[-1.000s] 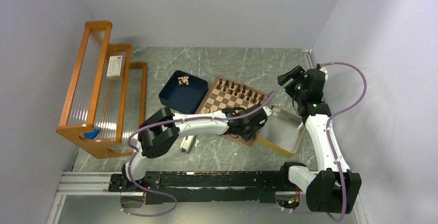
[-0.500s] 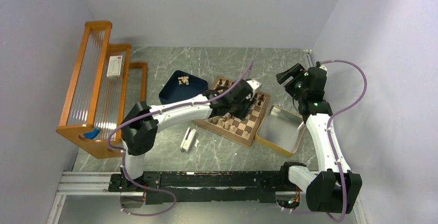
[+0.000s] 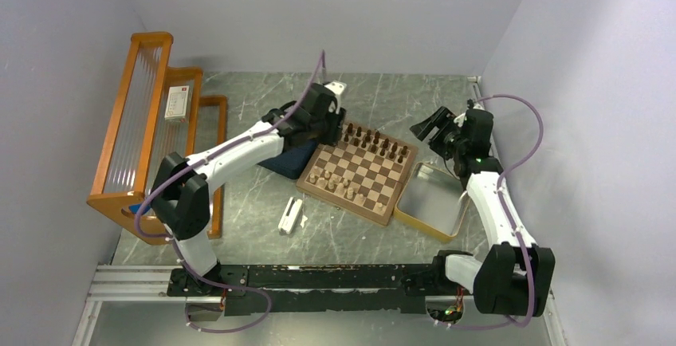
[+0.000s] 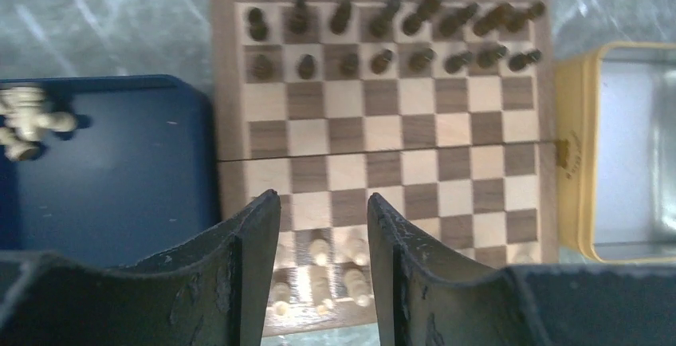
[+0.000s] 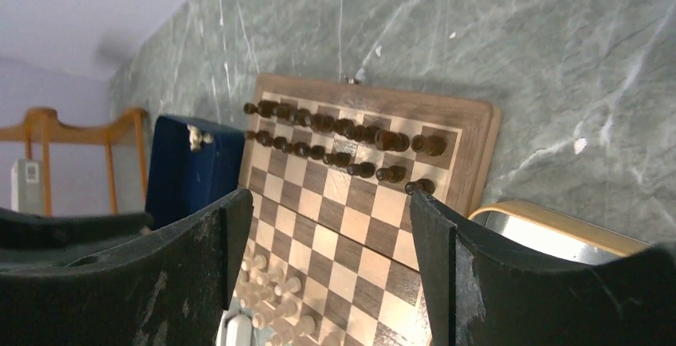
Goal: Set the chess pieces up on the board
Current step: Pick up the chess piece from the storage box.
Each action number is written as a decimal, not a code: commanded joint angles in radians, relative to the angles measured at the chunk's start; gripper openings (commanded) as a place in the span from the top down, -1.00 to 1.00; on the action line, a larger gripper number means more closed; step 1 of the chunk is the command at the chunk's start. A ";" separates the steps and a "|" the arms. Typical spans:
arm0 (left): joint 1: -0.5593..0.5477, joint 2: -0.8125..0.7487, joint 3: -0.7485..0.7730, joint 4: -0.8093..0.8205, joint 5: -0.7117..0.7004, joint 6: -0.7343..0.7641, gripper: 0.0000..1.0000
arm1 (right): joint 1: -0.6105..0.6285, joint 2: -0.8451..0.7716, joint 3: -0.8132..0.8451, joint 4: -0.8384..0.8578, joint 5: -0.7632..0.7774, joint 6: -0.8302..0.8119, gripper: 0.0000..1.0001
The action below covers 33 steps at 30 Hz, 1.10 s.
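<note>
The board [image 3: 360,172] lies mid-table. Dark chess pieces [image 3: 375,140] fill two rows along its far right side [image 4: 383,39]; several pale pieces [image 3: 333,182] stand along the opposite side [image 4: 335,270]. More pale pieces [image 4: 28,123] lie in the dark blue tray [image 4: 119,163]. My left gripper [image 3: 325,123] hangs high over the board's corner beside that tray, open [image 4: 323,202], nothing between its fingers. My right gripper [image 3: 422,127] hovers beyond the board's far right corner, open [image 5: 328,202] and empty.
A yellow-rimmed metal tray [image 3: 430,202] sits against the board's right side. A small white object [image 3: 291,217] lies on the table in front of the board. A tall wooden rack [image 3: 155,135] stands along the left wall.
My left arm has swung from the board's near right corner across the board to its far left corner by the blue tray. The right gripper has shifted slightly left.
</note>
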 commanded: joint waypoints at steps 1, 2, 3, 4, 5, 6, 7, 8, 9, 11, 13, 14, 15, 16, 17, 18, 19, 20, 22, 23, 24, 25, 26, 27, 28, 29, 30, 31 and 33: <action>0.080 -0.037 -0.005 -0.007 0.041 0.029 0.01 | 0.038 0.056 -0.010 0.039 -0.094 -0.084 -0.52; 0.098 -0.042 -0.014 -0.002 0.046 0.029 0.01 | 0.056 0.071 -0.002 0.029 -0.086 -0.094 -0.52; 0.114 -0.047 -0.023 0.005 0.049 0.028 0.00 | 0.077 0.083 0.006 0.018 -0.078 -0.104 -0.52; 0.131 -0.052 -0.028 0.007 0.049 0.027 0.00 | 0.104 0.094 0.015 0.008 -0.066 -0.111 -0.52; 0.149 -0.053 -0.034 0.009 0.050 0.026 0.00 | 0.131 0.102 0.020 0.000 -0.052 -0.115 -0.52; 0.167 -0.053 -0.039 0.013 0.050 0.027 0.00 | 0.158 0.107 0.026 -0.005 -0.033 -0.120 -0.51; 0.187 -0.051 -0.043 0.016 0.053 0.028 0.01 | 0.191 0.112 0.033 -0.010 -0.015 -0.125 -0.51; 0.206 -0.047 -0.044 0.016 0.052 0.031 0.02 | 0.223 0.117 0.042 -0.020 0.012 -0.129 -0.51; 0.225 -0.041 -0.042 0.010 0.052 0.035 0.03 | 0.254 0.121 0.051 -0.028 0.032 -0.137 -0.51; 0.261 -0.021 -0.028 -0.010 0.049 0.043 0.09 | 0.310 0.125 0.066 -0.047 0.064 -0.145 -0.51; 0.302 -0.006 -0.021 -0.017 0.047 0.046 0.14 | 0.361 0.118 0.081 -0.067 0.084 -0.143 -0.51; 0.318 0.000 -0.021 -0.014 0.051 0.045 0.14 | 0.386 0.111 0.085 -0.068 0.091 -0.140 -0.50; 0.331 0.006 -0.025 -0.006 0.055 0.047 0.14 | 0.413 0.104 0.087 -0.066 0.095 -0.140 -0.50; 0.342 0.013 -0.025 0.000 0.055 0.047 0.14 | 0.434 0.099 0.090 -0.065 0.096 -0.140 -0.50; 0.351 0.022 -0.024 0.003 0.051 0.050 0.14 | 0.449 0.096 0.091 -0.064 0.094 -0.138 -0.50; 0.359 0.036 -0.018 0.001 0.044 0.052 0.15 | 0.462 0.088 0.089 -0.060 0.094 -0.133 -0.50; 0.365 0.051 -0.006 -0.005 0.039 0.055 0.15 | 0.470 0.084 0.085 -0.056 0.104 -0.121 -0.49; 0.370 0.067 0.008 -0.012 0.034 0.060 0.16 | 0.478 0.079 0.082 -0.058 0.117 -0.110 -0.48; 0.376 0.103 0.039 -0.025 0.031 0.073 0.18 | 0.489 0.071 0.076 -0.059 0.127 -0.104 -0.48; 0.378 0.122 0.061 -0.029 0.033 0.078 0.19 | 0.494 0.065 0.078 -0.065 0.128 -0.105 -0.47; 0.380 0.139 0.076 -0.033 0.034 0.079 0.20 | 0.496 0.059 0.081 -0.071 0.129 -0.108 -0.47; 0.382 0.153 0.085 -0.032 0.037 0.079 0.21 | 0.496 0.051 0.083 -0.072 0.125 -0.109 -0.47; 0.383 0.164 0.091 -0.027 0.043 0.081 0.22 | 0.499 0.044 0.084 -0.072 0.122 -0.109 -0.47; 0.384 0.173 0.091 -0.017 0.049 0.084 0.22 | 0.501 0.037 0.087 -0.071 0.117 -0.110 -0.47; 0.384 0.178 0.088 -0.005 0.051 0.089 0.22 | 0.504 0.032 0.089 -0.066 0.113 -0.106 -0.45; 0.384 0.185 0.084 0.007 0.051 0.094 0.23 | 0.509 0.031 0.092 -0.065 0.114 -0.099 -0.45; 0.384 0.192 0.082 0.013 0.043 0.092 0.23 | 0.516 0.031 0.094 -0.060 0.121 -0.093 -0.44; 0.384 0.201 0.080 0.021 0.034 0.091 0.24 | 0.523 0.031 0.095 -0.057 0.128 -0.089 -0.43; 0.387 0.217 0.080 0.032 0.023 0.091 0.25 | 0.528 0.042 0.108 -0.060 0.132 -0.088 -0.43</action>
